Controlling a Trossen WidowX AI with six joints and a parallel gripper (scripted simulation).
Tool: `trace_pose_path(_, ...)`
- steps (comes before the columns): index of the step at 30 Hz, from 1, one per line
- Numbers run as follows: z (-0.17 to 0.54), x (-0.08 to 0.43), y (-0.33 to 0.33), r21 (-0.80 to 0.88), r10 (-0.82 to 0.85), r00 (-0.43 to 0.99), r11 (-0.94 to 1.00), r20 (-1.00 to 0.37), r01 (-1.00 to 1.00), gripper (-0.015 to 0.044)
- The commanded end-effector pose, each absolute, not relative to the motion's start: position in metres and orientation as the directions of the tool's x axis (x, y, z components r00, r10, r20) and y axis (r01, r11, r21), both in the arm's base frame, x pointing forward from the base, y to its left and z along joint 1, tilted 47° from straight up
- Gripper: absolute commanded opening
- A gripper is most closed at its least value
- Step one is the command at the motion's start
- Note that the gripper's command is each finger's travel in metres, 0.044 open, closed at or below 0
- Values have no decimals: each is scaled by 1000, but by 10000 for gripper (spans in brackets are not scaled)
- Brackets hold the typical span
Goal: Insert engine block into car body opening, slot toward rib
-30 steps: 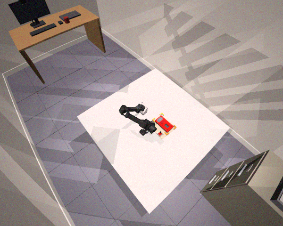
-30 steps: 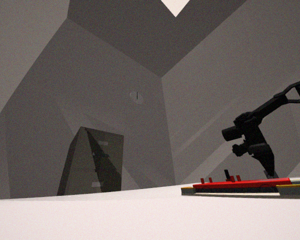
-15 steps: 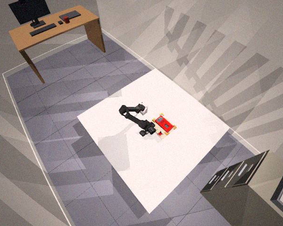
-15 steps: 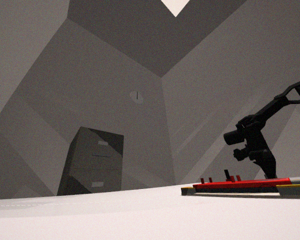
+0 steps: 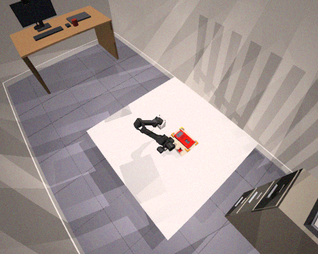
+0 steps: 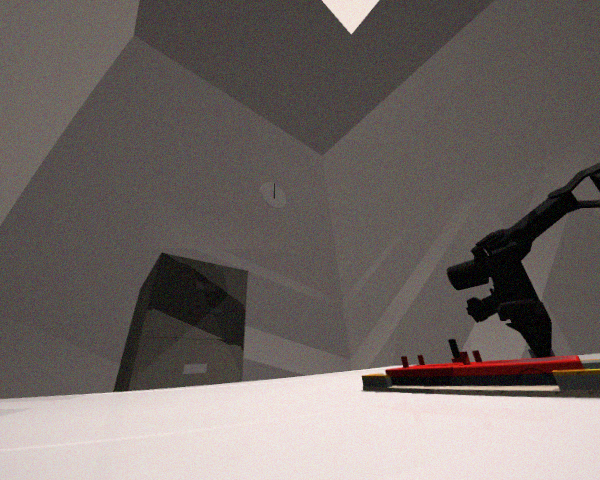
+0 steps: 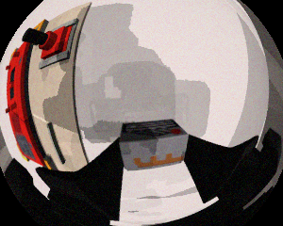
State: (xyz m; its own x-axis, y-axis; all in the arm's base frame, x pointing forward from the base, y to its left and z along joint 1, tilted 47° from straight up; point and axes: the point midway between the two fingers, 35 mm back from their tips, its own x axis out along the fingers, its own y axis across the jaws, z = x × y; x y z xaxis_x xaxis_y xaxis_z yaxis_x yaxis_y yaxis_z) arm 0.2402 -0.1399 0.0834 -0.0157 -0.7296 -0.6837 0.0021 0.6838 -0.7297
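Two black, angular jaws clamp the boxy grey engine block (image 7: 153, 147) — ridged dark top, toothed orange stripe.

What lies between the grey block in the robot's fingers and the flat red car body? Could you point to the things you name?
In the wrist view, white surface (image 5: 208, 177) (image 6: 186, 439) (image 7: 98, 149), then a beige board (image 5: 183, 153) (image 6: 471, 388) (image 7: 40, 104) with a dark slot (image 7: 56, 142), separates the grey block (image 7: 153, 151) from the red car body (image 5: 182, 138) (image 6: 486, 368) (image 7: 15, 99).
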Motion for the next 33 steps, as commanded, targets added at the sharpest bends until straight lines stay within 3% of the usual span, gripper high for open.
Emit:
trace_pose_path(1, 83, 240, -140, -728, -728, -17, 686, -686, 4, 315)
trace_pose_path(6, 83, 240, -140, -728, -728, -17, 686, -686, 4, 440)
trace_pose_path(33, 112, 243, -109, -726, -725, -35, 688, -688, -5, 440)
